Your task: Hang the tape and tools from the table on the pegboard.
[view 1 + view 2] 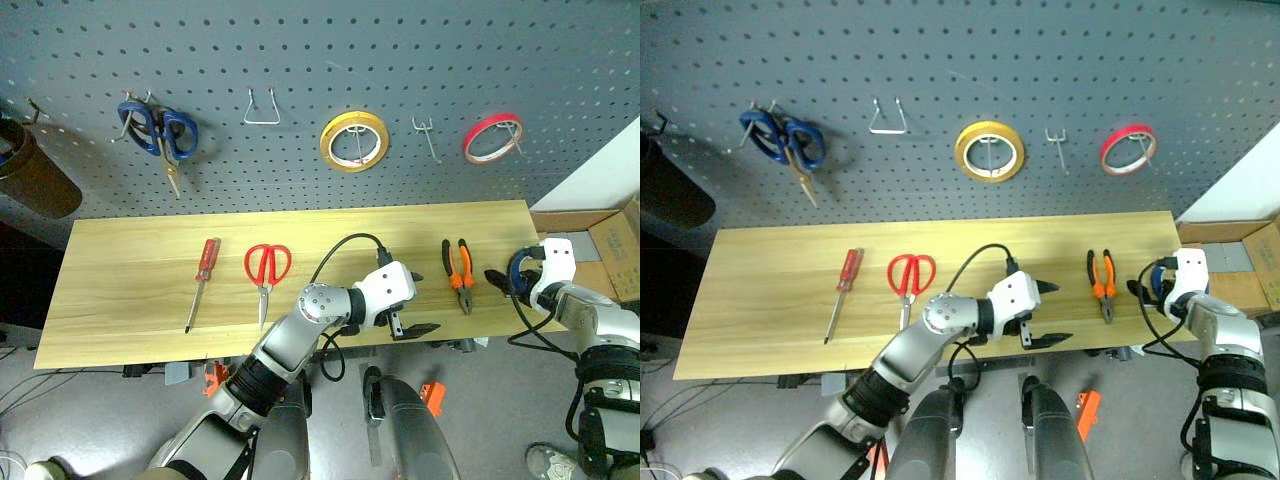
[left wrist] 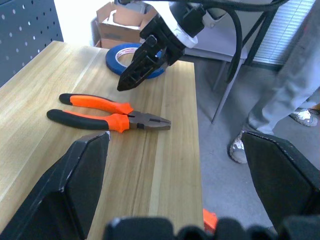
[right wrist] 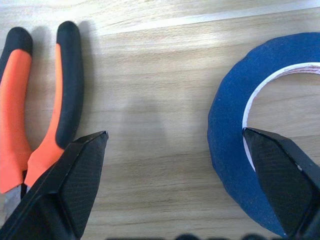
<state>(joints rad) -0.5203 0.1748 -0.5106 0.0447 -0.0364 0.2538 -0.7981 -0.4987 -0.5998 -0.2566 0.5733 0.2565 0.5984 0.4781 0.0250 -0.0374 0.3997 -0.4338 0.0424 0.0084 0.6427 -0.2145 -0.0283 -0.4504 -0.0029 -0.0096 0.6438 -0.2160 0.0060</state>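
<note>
On the table [image 1: 130, 300] lie a red-handled screwdriver [image 1: 203, 279], red scissors [image 1: 267, 268] and orange-and-black pliers [image 1: 459, 272]. The blue tape [image 2: 116, 54] lies flat near the table's right end. My right gripper [image 3: 175, 133] hangs open just above it, with one fingertip over the ring's inner edge [image 3: 235, 150] and the other beside the pliers' handles [image 3: 65, 90]. My left gripper [image 1: 413, 300] is open and empty at the front edge, pointing right toward the pliers [image 2: 107, 118]. The pegboard [image 1: 400, 50] rises behind the table.
On the pegboard hang blue-handled scissors [image 1: 158, 130], a yellow tape roll [image 1: 354, 140] and a red tape roll [image 1: 492, 137], with bare hooks [image 1: 261, 108] [image 1: 427, 135] between them. A cardboard box [image 1: 612, 250] stands right of the table. A person's legs [image 2: 290, 90] are past its end.
</note>
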